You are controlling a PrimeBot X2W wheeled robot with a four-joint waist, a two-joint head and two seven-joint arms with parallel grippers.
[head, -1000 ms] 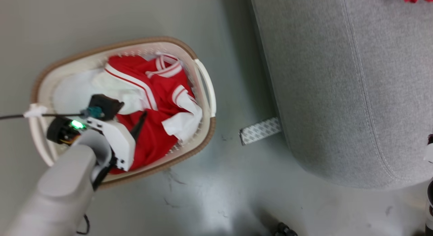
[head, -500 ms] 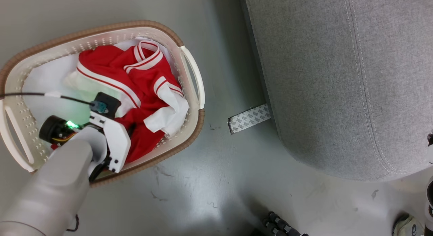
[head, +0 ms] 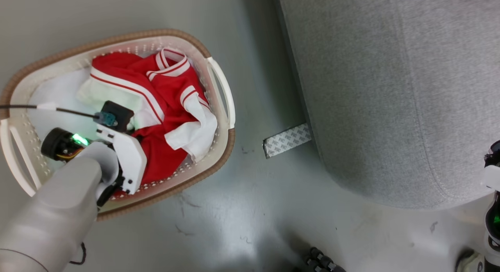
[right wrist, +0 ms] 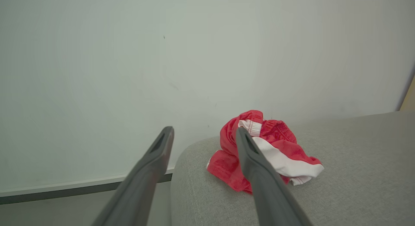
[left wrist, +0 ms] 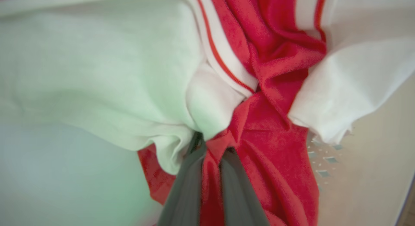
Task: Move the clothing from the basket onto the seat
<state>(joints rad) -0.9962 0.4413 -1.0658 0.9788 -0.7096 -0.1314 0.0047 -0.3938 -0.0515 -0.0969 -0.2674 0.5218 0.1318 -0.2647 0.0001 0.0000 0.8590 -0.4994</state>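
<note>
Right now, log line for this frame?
left pincer: shut on clothing in basket | right pincer: open, empty | seat: one red garment lying on it

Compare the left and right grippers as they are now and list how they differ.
Closure: the left gripper is pinched shut on a fold of the red clothing; the right gripper has its fingers apart with nothing between them.
Place: the left gripper is down inside the basket; the right gripper hangs in the air by the grey sofa, where another red garment lies.
Shared: both have two long dark fingers.
</note>
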